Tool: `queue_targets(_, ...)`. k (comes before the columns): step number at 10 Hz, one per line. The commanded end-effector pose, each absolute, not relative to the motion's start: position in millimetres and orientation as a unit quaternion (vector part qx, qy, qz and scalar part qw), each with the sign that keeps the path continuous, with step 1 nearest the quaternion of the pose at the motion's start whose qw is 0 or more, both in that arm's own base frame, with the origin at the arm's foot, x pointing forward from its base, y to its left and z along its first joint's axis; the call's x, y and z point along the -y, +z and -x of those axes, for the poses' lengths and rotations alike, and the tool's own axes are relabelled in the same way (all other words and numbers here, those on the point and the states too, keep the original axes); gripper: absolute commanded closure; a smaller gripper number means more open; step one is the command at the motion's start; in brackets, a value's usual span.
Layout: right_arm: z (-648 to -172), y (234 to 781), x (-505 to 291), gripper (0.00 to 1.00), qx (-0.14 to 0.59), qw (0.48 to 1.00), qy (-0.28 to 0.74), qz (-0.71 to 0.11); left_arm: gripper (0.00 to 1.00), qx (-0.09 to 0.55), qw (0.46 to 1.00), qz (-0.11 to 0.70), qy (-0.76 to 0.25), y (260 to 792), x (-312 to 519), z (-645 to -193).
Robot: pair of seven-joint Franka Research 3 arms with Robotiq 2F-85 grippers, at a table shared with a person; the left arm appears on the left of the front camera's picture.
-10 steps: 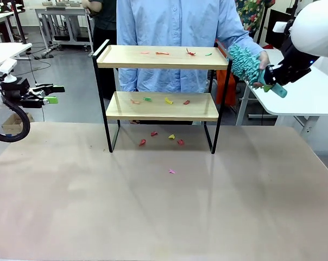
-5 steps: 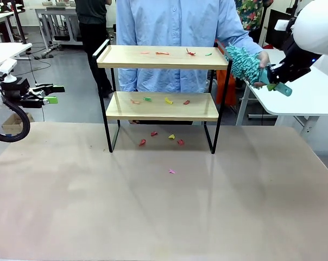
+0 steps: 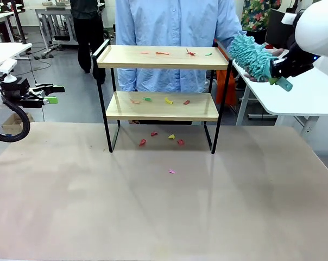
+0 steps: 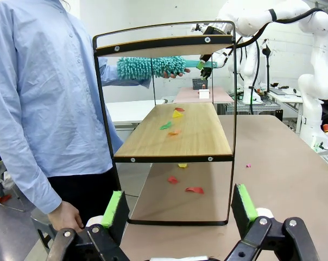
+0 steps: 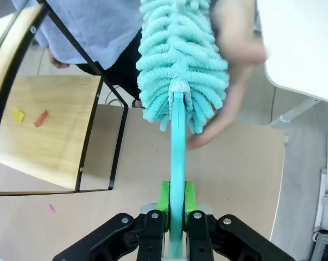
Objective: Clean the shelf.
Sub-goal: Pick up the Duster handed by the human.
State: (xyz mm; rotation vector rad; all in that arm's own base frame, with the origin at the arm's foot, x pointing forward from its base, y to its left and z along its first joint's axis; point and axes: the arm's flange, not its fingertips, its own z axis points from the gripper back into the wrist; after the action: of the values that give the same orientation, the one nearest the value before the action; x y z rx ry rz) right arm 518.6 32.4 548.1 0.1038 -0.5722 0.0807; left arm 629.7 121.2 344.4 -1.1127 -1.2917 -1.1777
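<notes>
Pinching the teal duster (image 5: 180,65) — right pincer (image 5: 176,198) pressed tight, left pincer (image 4: 179,205) spread wide

Looked like a robotics lab: white worktables (image 3: 310,95) on metal frames standing over a bare grey floor (image 3: 71,87), a white robot arm (image 3: 319,27) mounted beside the beige tabletop (image 3: 164,212), a thick black cable (image 3: 24,126) looping alongside.

Shelf (image 3: 120,106): we see it on the table (image 3: 153,217), toward its far edge.
Person (image 3: 175,22): right behind the shelf.
Scraps (image 3: 162,53): on both boards, and on the table under and before the shelf.
Duster (image 3: 251,57): in our right gripper (image 3: 276,76), just right of the top board (image 3: 126,57).
Our left gripper (image 3: 50,95): well left of the shelf.
</notes>
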Motion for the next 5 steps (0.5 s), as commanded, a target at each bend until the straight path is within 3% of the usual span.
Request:
queue_targets(1, -516.8, 543.8, -34.3, 1.00, 0.253, 0.965, 0.055, -0.038, 0.00, 0.536, 0.511, 0.459, -0.490, 346.2, -121.4, -629.6)
queue_targets(5, -516.8, 543.8, -34.3, 1.00, 0.253, 0.965, 0.055, -0.038, 0.00, 0.536, 0.511, 0.459, -0.490, 346.2, -121.4, -629.6)
